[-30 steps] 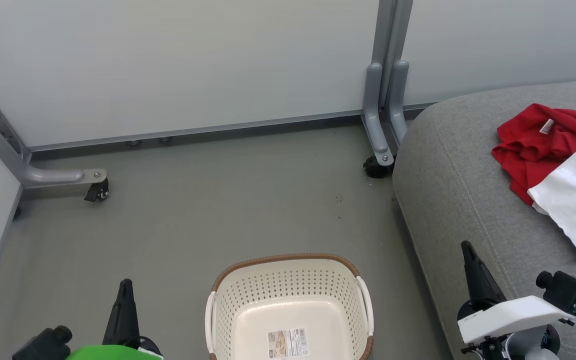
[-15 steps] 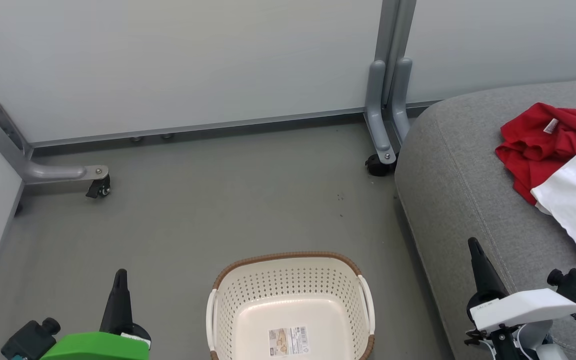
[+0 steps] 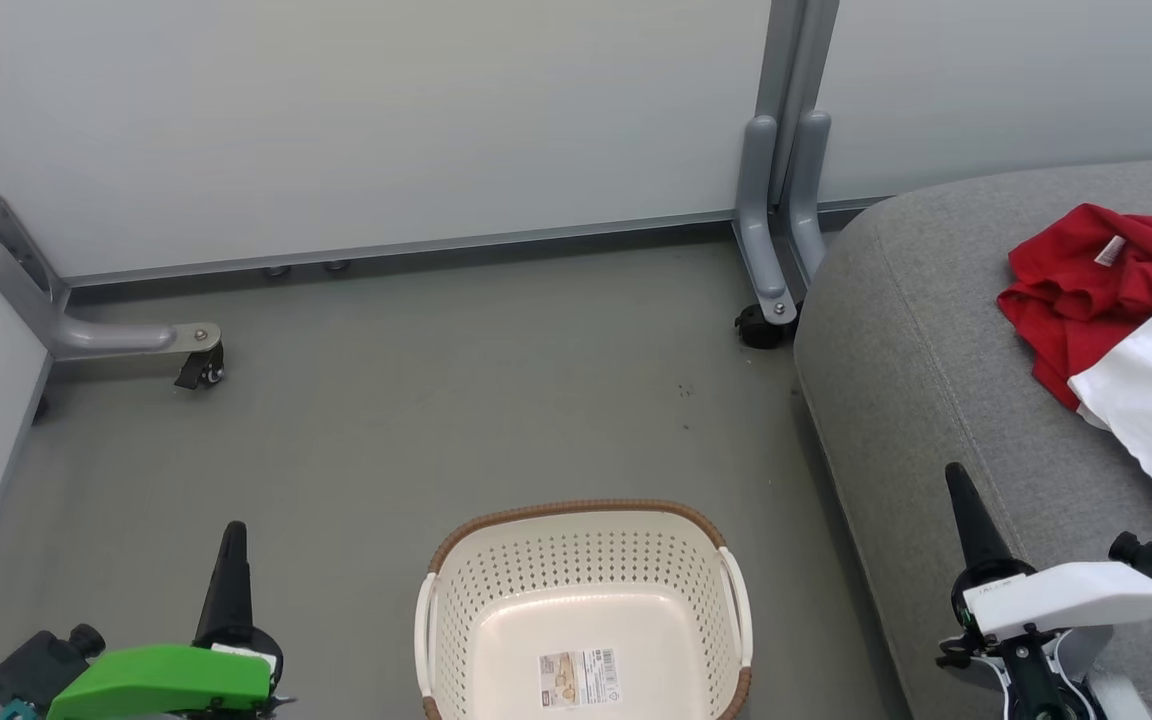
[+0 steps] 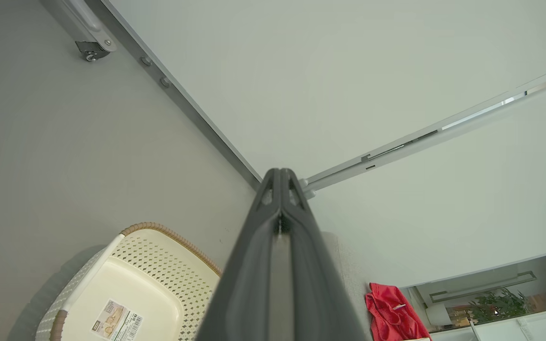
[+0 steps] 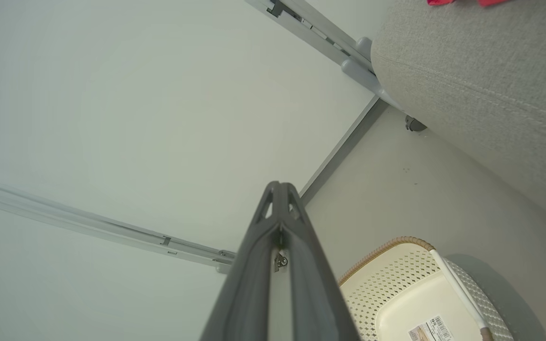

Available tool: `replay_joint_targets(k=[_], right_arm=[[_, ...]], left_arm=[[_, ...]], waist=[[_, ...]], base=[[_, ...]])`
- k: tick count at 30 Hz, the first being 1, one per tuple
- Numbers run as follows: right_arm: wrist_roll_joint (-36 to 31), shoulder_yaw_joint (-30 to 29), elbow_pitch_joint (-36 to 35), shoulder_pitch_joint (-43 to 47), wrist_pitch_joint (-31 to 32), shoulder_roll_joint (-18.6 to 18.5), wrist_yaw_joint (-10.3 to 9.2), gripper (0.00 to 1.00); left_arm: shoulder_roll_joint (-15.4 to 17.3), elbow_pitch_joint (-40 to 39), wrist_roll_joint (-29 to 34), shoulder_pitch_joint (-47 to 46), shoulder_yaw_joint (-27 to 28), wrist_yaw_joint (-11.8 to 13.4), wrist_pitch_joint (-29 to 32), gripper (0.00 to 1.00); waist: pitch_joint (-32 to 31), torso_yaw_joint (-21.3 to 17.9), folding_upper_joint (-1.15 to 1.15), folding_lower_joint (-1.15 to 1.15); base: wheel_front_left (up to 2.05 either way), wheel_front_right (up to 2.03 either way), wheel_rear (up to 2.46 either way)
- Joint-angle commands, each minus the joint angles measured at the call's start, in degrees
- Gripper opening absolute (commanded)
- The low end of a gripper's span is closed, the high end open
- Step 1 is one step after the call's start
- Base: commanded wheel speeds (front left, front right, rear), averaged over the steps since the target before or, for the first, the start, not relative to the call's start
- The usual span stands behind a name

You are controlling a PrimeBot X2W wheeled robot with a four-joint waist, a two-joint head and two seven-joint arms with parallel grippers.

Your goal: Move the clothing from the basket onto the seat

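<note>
Head view: basket (image 3: 576,507) upright on the floor (image 3: 386,420) at near centre, bare bottom with label (image 3: 576,680) exposed. To the right, seat (image 3: 916,350), near the basket but apart from it. On the seat's far right, clothing (image 3: 1086,290) in a crumpled heap, red with a white panel, cut by the frame edge and well apart from the basket. At near left, left end effector (image 3: 233,535) over the floor, fingers pressed together on nothing. At near right, right end effector (image 3: 958,480) over the seat's near edge, fingers pressed together on nothing, well short of the clothing. Along the far side, partition (image 3: 386,130), with a caster (image 3: 758,330) at the seat's far corner.

Left wrist view: left end effector (image 4: 280,173) at close range, tips meeting without a gap. Basket (image 4: 159,232) beside the fingers, label readable as a sticker. Clothing (image 4: 389,308) as a red fold. Added beyond the head view: a plant (image 4: 495,303) seen through a glazed strip.

Right wrist view: right end effector (image 5: 280,185) with fingers flush. Seat (image 5: 481,71) seen from low down, rounded side and stitched seam plain. Clothing (image 5: 443,2) reduced to a red sliver at the frame edge. Basket (image 5: 386,246) with one white handle shown lengthwise.
</note>
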Motion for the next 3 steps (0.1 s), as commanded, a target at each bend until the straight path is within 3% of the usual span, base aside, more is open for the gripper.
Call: replay_joint_targets(k=[1, 3], right_arm=[[1.7, -0.4, -0.2, -1.4, 0.4, 0.0, 0.02, 0.0], [3.5, -0.7, 0.0, -1.6, 0.9, 0.1, 0.03, 0.0]], left_arm=[[0.6, -0.2, -1.7, -1.6, 0.5, -0.4, 0.4, 0.0], [0.6, 0.1, -3.5, -2.1, 0.7, -0.6, 0.8, 0.0]], waist=[[0.0, 0.0, 0.0, 0.0], [0.1, 0.1, 0.0, 0.0]], base=[[0.0, 0.0, 0.0], [0.0, 0.0, 0.0]])
